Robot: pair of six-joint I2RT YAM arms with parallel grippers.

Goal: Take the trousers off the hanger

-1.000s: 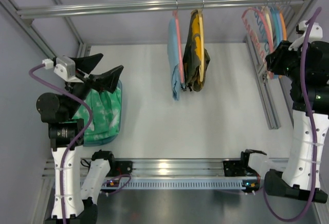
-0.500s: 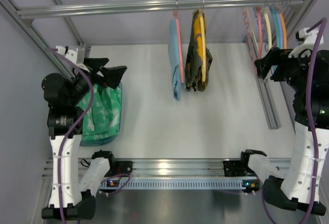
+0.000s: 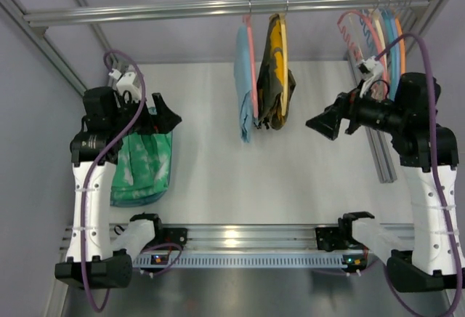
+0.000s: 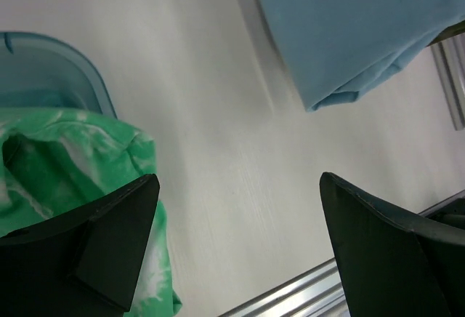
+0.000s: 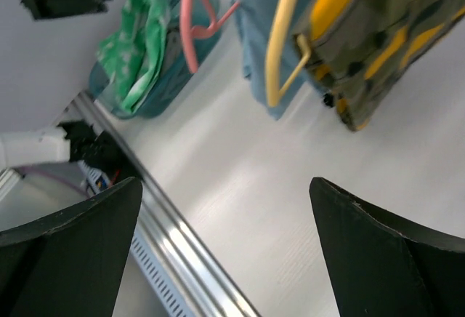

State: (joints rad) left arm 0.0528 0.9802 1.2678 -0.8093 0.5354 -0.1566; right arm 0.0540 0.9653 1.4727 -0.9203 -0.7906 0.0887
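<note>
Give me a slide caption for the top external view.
Trousers in the teal bin, salmon hanger bare on the rail, left claw and right claw open.

We note: trousers point(image 3: 145, 166) green, whitish mottling; bin point(image 4: 51, 77) teal; left garment point(image 3: 245, 91) light blue; right garment point(image 3: 276, 77) yellow-black patterned; far-right hanger point(image 3: 352, 38) orange.

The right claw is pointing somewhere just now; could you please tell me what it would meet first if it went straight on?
Probably the hanging yellow-and-black patterned garment: the open right claw points left toward its lower end. Depth is unclear from above, so it might instead pass just beneath the fabric.
</note>
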